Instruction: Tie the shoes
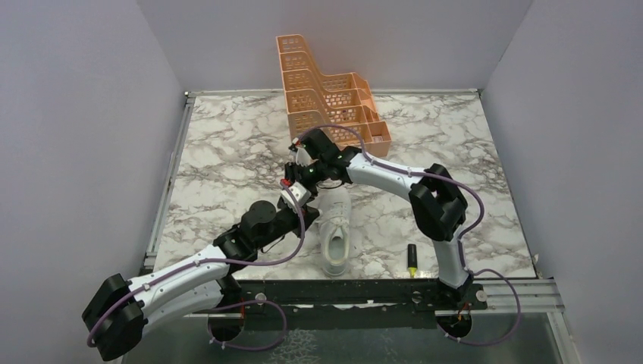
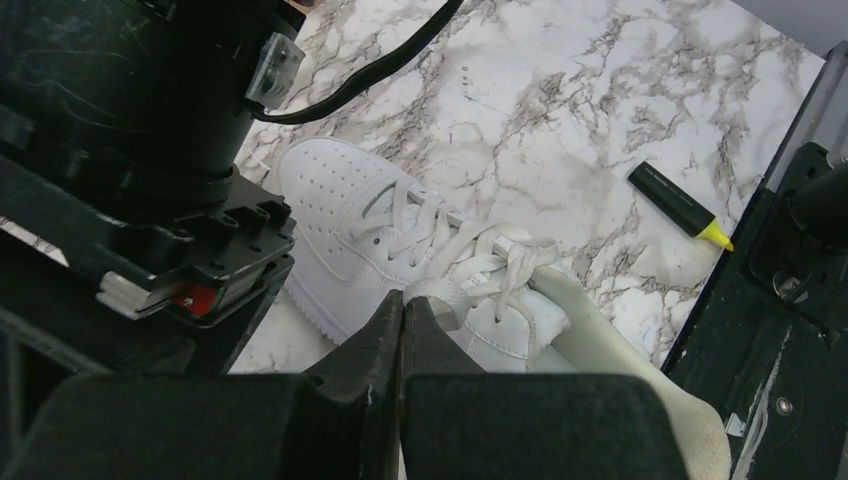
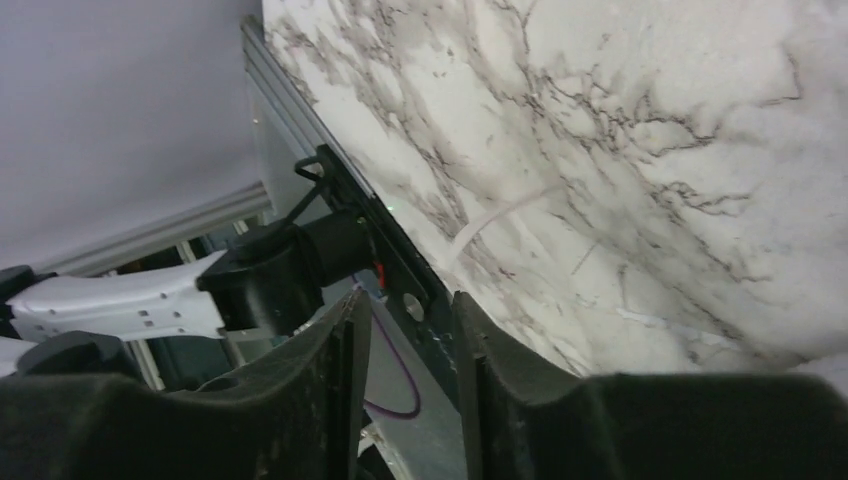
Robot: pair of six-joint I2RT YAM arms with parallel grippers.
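The white sneaker (image 1: 335,236) lies on the marble table, toe toward the back edge. It also shows in the left wrist view (image 2: 345,215), with its laces (image 2: 455,245) loosely crossed. My left gripper (image 1: 306,203) is above the shoe's laces. In its wrist view the left gripper (image 2: 404,303) is shut on a loop of white lace (image 2: 445,293). My right gripper (image 1: 297,176) hovers just above and left of the shoe. In its wrist view the right gripper (image 3: 405,312) is open and empty, above the table.
An orange tiered rack (image 1: 326,98) stands at the back centre. A black and yellow highlighter (image 1: 412,259) lies right of the shoe, near the front edge, and shows in the left wrist view (image 2: 680,205). A pale insert (image 2: 620,350) sticks out of the shoe's opening.
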